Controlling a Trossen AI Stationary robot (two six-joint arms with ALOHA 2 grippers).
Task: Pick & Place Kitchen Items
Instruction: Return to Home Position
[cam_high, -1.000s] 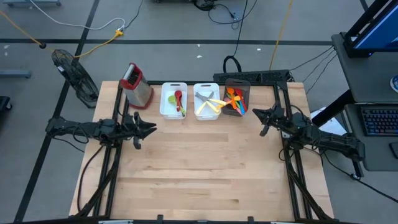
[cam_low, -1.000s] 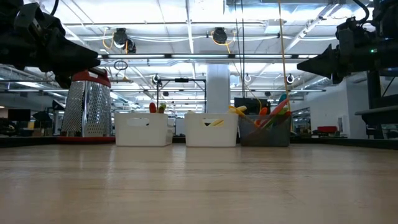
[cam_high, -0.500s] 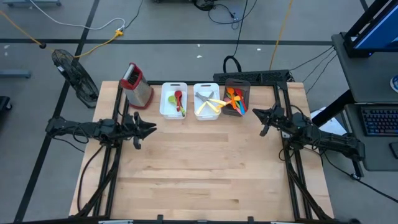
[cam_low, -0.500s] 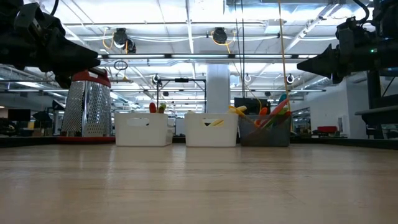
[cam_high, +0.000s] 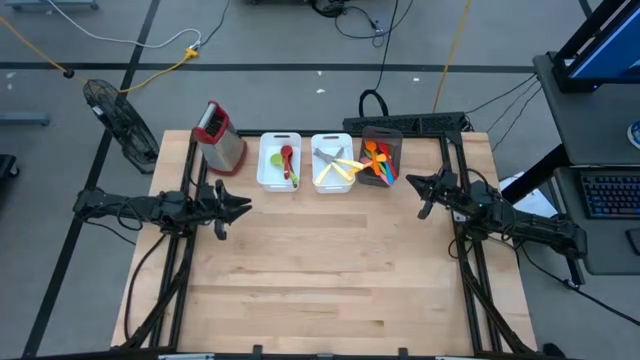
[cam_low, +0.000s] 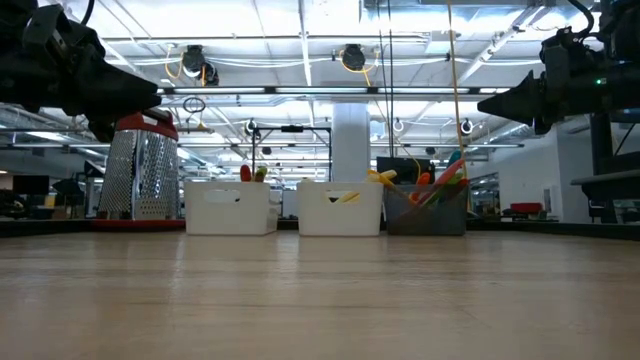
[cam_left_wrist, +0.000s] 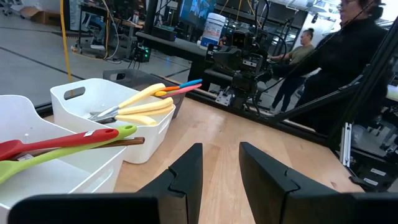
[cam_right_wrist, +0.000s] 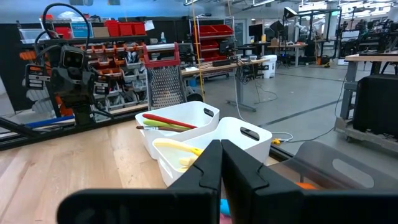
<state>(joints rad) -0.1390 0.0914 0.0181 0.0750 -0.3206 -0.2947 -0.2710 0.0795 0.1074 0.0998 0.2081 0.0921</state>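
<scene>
The kitchen items lie in three bins along the table's far edge. Red and green spoons (cam_high: 287, 162) rest in the left white bin (cam_high: 265, 175). Yellow-handled metal pieces (cam_high: 338, 165) are in the middle white bin (cam_high: 317, 183). Orange, blue and pink utensils (cam_high: 378, 160) stick out of the dark bin (cam_high: 392, 137). My left gripper (cam_high: 243, 208) hovers level at the table's left, open, with nothing between its fingers (cam_left_wrist: 186, 174). My right gripper (cam_high: 410, 182) hovers at the right, near the dark bin, shut and empty (cam_right_wrist: 221, 163).
A red-topped metal box grater (cam_high: 220, 138) stands at the far left, beside the white bins. Bare wooden tabletop (cam_high: 330, 270) spreads between the arms and toward the near edge. People (cam_left_wrist: 357, 43) stand in the room beyond the table.
</scene>
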